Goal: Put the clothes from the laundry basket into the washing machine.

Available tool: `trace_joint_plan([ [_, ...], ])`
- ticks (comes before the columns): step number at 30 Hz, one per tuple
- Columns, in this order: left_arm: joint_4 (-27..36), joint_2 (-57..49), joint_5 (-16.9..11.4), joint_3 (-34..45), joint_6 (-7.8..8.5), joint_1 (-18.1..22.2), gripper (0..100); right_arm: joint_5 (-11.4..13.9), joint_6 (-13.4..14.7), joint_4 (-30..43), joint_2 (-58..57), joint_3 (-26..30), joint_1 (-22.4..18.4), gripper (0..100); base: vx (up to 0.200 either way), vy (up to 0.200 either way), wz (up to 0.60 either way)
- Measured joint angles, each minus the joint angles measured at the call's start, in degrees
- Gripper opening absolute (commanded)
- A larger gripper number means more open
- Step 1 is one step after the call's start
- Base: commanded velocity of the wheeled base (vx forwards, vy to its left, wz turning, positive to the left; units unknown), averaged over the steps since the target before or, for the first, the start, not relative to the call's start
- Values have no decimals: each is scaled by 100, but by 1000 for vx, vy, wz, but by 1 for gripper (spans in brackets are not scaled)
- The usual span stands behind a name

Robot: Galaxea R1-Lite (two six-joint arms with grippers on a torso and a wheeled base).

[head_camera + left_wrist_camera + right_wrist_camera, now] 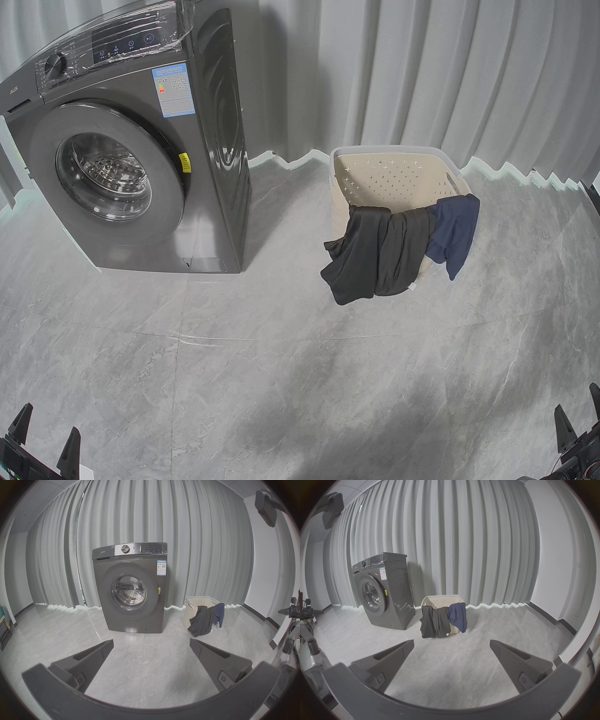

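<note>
A dark grey washing machine (125,156) stands at the left with its round door shut; it also appears as washing machine (131,586) and washing machine (382,589). To its right sits a cream laundry basket (394,172). Dark grey clothes (375,253) and a navy garment (456,231) hang over its front rim, seen too as clothes (203,620) and clothes (436,622). My left gripper (45,431) is open at the lower left, far from both. My right gripper (581,412) is open at the lower right. Nothing is between the fingers of the left gripper (151,644) or the right gripper (451,644).
Grey marble-look floor (281,375) stretches between me and the machine and basket. Pleated white curtains (406,69) close off the back. A stand with equipment (292,627) is at the side of the room.
</note>
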Motion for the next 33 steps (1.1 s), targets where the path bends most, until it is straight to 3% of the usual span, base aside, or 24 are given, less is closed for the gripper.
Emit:
trace_joint_plan([
  [11, 0, 0, 0, 0, -2, 0, 100, -2, 0, 2, 0, 0, 2, 100, 0, -200, 0],
  [20, -2, 0, 0, 0, 6, 2, 100, -2, 0, 2, 0, 0, 5, 100, 0, 0, 0],
  [33, 0, 0, 0, 0, -16, -2, 100, -2, 0, 2, 0, 0, 0, 100, 200, 0, 0],
])
